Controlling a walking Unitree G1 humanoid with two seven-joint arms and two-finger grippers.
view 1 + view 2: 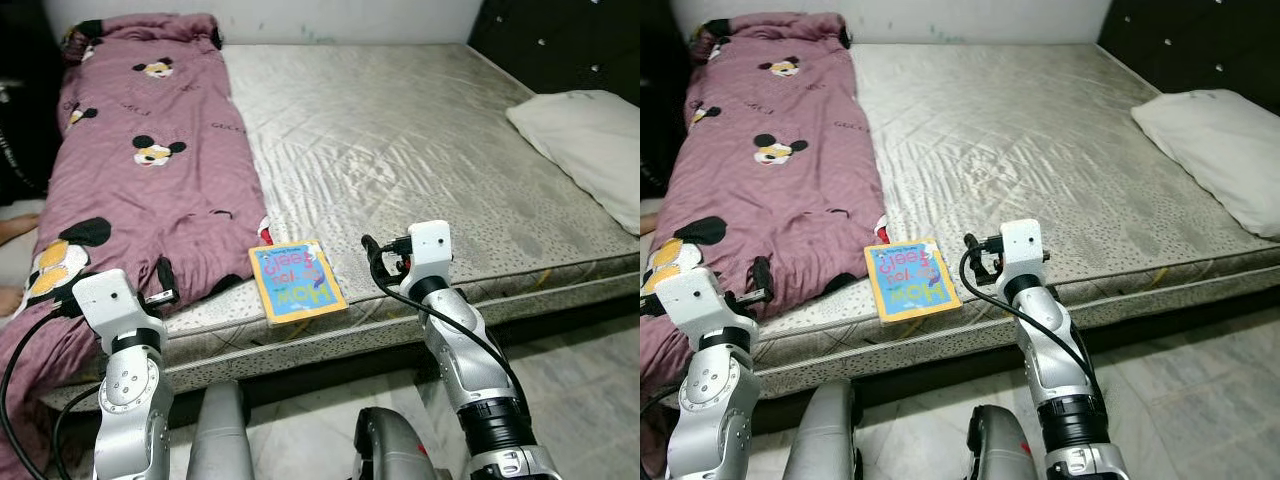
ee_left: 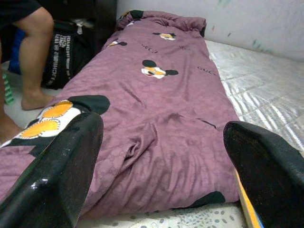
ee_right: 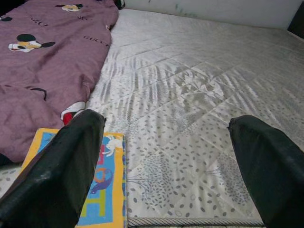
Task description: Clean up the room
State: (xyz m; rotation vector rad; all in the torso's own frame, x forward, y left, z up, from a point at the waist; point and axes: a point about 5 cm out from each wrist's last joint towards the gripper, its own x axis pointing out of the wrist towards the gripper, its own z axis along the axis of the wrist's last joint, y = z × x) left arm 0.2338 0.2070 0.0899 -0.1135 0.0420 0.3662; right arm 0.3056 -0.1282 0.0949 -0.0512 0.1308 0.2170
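The right end effector (image 3: 166,175) sits low at the near edge of the bed (image 1: 420,150), with its two black fingers (image 3: 61,166) spread wide apart and nothing between them. It points out across the bare mattress. The right arm comes up from below and bends at the edge of the bed.

The left end effector (image 2: 161,175) is also held at the near edge of the bed, over the purple blanket (image 1: 150,180). Its fingers (image 2: 57,171) are wide apart too and hold nothing.

Between the two arms lies a book (image 1: 297,281). It is flat on the mattress, right at the near edge, with its long side running away from the robot and tipped a little to one side. Its left edge is just beside the blanket.

The blanket has cartoon mouse pictures and covers the left side of the bed, hanging down over the near corner. A white pillow (image 1: 590,145) lies far off on the right. A person's bare legs (image 2: 33,61) stand on the floor by a dark bag (image 2: 71,52), left of the bed.
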